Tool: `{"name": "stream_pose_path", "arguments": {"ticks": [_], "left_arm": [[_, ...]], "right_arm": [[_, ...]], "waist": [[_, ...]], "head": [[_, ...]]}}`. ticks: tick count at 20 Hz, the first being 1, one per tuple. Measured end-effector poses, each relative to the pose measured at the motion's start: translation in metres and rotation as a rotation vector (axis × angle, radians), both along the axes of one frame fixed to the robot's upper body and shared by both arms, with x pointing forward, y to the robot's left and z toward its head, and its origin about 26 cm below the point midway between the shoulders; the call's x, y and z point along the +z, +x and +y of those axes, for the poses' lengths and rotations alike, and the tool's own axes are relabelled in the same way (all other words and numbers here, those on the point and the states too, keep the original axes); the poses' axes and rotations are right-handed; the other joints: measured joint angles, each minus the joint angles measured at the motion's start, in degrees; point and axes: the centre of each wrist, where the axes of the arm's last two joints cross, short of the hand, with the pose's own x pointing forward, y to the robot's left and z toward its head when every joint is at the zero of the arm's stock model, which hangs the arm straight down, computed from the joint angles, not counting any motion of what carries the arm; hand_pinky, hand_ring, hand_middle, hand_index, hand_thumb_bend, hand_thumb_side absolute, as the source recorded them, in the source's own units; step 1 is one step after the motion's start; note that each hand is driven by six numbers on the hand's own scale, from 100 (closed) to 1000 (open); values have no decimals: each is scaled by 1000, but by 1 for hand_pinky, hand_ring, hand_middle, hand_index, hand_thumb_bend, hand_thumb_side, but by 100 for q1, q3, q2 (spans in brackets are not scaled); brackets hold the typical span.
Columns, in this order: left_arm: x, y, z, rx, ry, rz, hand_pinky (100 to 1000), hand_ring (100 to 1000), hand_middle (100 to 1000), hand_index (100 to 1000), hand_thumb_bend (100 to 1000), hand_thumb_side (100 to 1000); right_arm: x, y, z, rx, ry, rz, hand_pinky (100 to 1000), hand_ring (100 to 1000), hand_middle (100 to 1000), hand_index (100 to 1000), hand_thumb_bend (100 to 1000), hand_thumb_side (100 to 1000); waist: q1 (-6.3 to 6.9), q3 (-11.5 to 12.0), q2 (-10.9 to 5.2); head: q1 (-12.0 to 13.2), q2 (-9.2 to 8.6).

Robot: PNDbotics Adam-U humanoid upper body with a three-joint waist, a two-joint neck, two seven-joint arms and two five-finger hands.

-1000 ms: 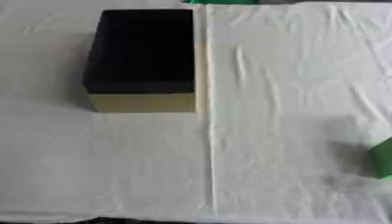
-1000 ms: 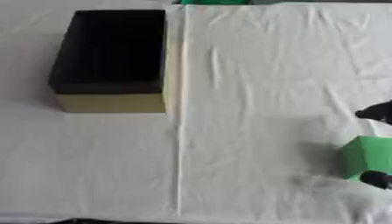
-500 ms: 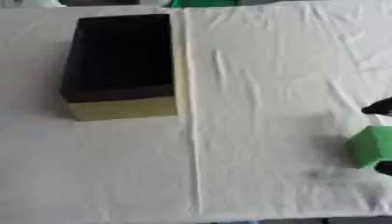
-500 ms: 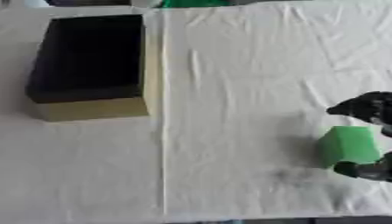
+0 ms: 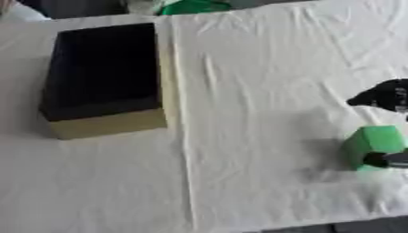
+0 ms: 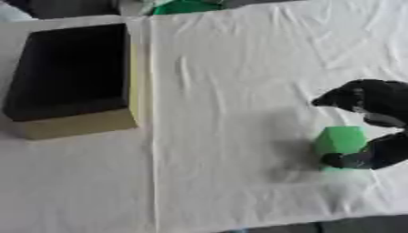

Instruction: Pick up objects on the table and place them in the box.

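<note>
Here, an open box (image 6: 68,79) with a dark interior and pale yellowish outer walls is seen at the left of the table, on a creased white cloth (image 6: 231,68); nothing can be made out inside it. Well apart from it, near the right edge, a green block (image 6: 341,142) rests on the cloth by the right hand (image 6: 374,127), whose black fingers are open and not holding it. Something green (image 6: 185,6) is glimpsed at the far edge.
</note>
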Motion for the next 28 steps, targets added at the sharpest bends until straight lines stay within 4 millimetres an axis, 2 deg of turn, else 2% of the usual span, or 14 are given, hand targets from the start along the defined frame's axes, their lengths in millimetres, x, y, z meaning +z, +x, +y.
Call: {"name": "stream_pose_path", "arguments": {"ticks": [6,12,18,28], "left_arm": [[-3,-1,0,-1,-12,8,647,665,714,799,391,986],[-4,-1,0,-2,-15,11,643,661,709,797,383,990],[-4,-1,0,-1,-16,15,639,655,702,792,373,997],[-6,-1,-1,-6,-37,20,631,646,690,785,352,1000]], "right_arm": [[-4,-1,1,-39,-46,40,935,886,860,1000,538,958],[-10,-3,0,-66,-61,81,939,885,855,1000,581,993],[-12,-5,-2,-98,-77,103,939,880,864,1000,601,990],[-13,-6,-4,-176,-131,90,941,892,876,1000,618,982]], "waist": [[38,50,20],[38,-37,20],[30,-95,18],[7,-90,20]], "head": [[90,-21],[290,16],[472,61],[535,59]]}}
